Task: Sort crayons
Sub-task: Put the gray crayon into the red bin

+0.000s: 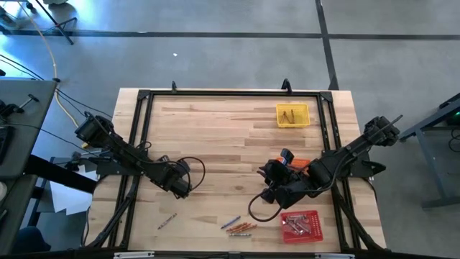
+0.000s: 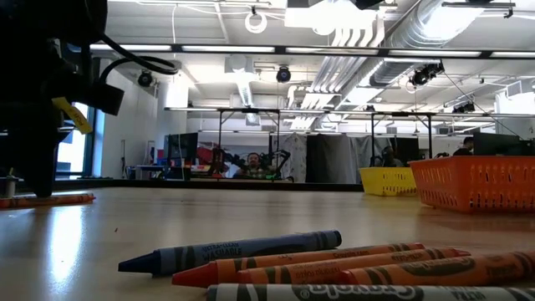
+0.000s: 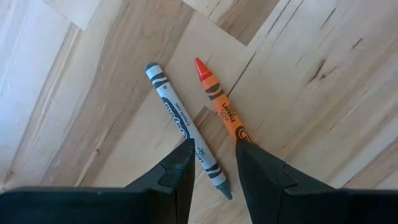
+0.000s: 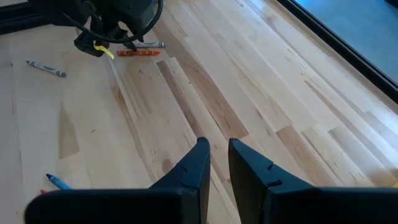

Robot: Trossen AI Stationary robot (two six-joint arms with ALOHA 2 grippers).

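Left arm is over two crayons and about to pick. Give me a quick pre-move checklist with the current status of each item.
1. Left gripper fingers open: ok, a gap shows between them.
2. Lined up on one crayon: not ok; the gap sits between the grey crayon and the orange crayon.
3. The two crayons apart: ok, not touching.
4. Left fingers empty: ok.
5. Right gripper out of the way: ok, over bare wood, holding nothing.
6. Orange tray reachable: cannot tell.
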